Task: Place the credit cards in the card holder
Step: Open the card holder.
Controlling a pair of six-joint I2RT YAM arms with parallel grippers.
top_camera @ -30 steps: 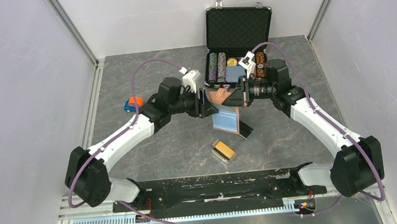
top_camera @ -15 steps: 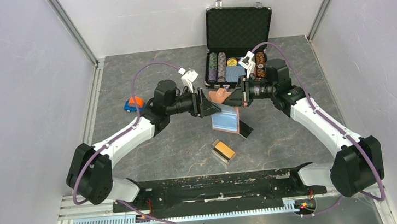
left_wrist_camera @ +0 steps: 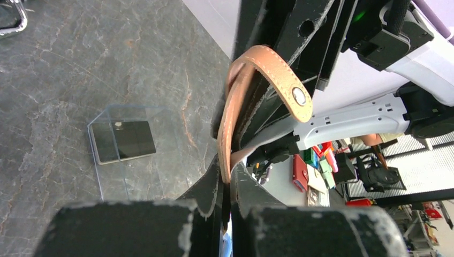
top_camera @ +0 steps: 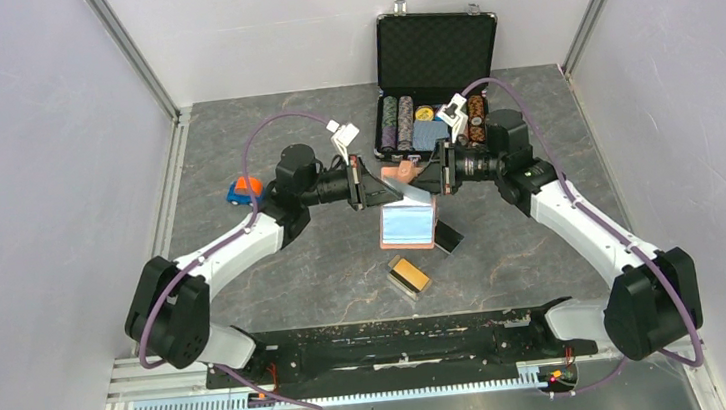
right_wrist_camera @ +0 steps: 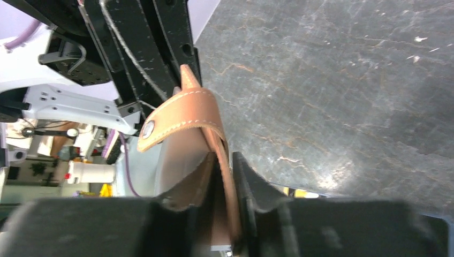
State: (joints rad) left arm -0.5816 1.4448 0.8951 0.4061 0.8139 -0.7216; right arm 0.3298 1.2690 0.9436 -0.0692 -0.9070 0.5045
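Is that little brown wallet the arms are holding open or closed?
Open. The wallet hangs between the left gripper and right gripper, blue inside spread out, and its snap tab is unfastened.

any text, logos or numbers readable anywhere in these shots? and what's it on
No text can be read anywhere in these views.
Poker chips in the case: markings too small to read.
Gold card: no legible print.
Black card: only a pale speck, unreadable.
Card holder: plain leather; its snap shows no mark.
Coloured clutter in the background: too blurred.
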